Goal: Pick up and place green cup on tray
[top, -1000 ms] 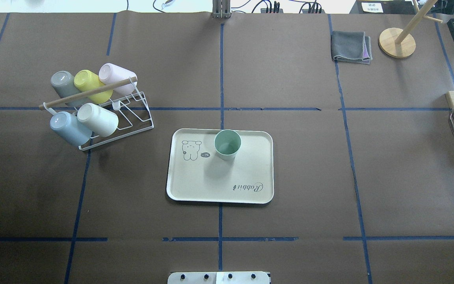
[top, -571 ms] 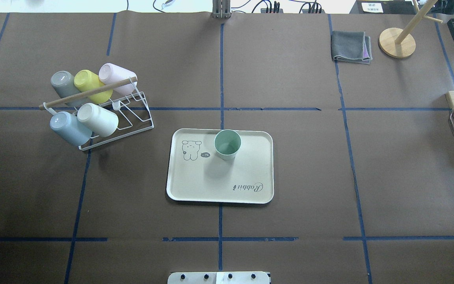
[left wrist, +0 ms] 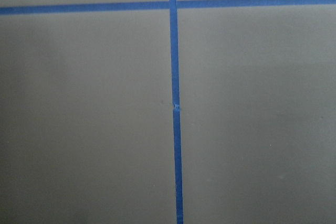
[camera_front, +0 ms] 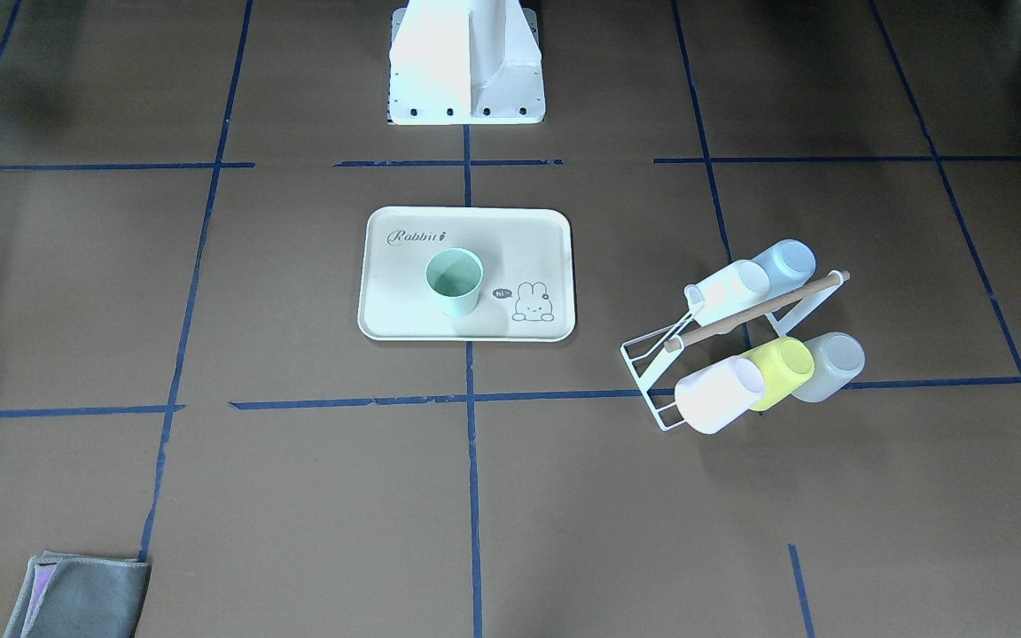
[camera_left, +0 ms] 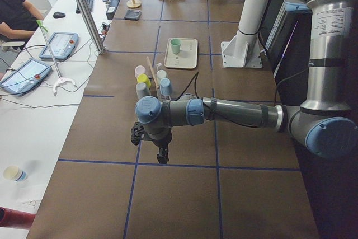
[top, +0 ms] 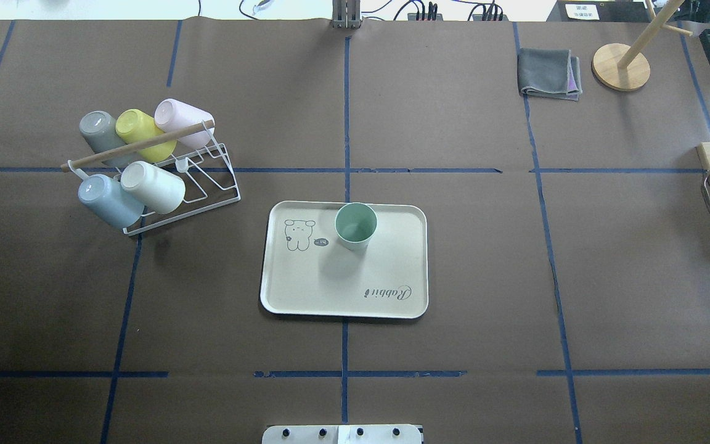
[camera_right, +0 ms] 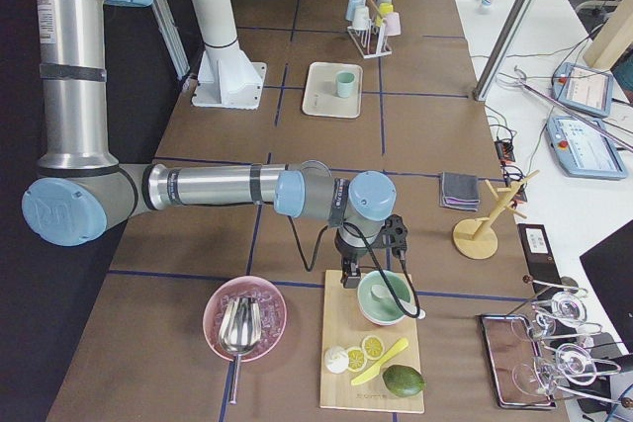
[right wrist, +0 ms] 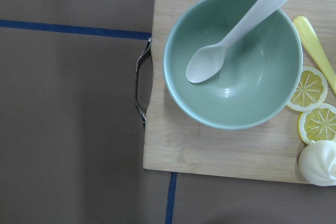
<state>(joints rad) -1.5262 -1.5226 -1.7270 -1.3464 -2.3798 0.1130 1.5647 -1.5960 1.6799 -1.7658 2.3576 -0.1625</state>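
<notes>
Nearest the end cameras, left fingers [camera_left: 162, 155] hang over the tabletop [camera_left: 100, 138], right fingers [camera_right: 348, 278] over a bowl [right wrist: 247, 93]; how open, I cannot tell. Farther off, the green cup [top: 355, 226] stands upright on the tray [top: 392, 265]: placing looks finished, no further move needed.

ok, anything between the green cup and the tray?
Nothing visible stands between them. The green cup already stands upright on the tray, beside the bunny drawing. No arm shows over it in the overhead view.
</notes>
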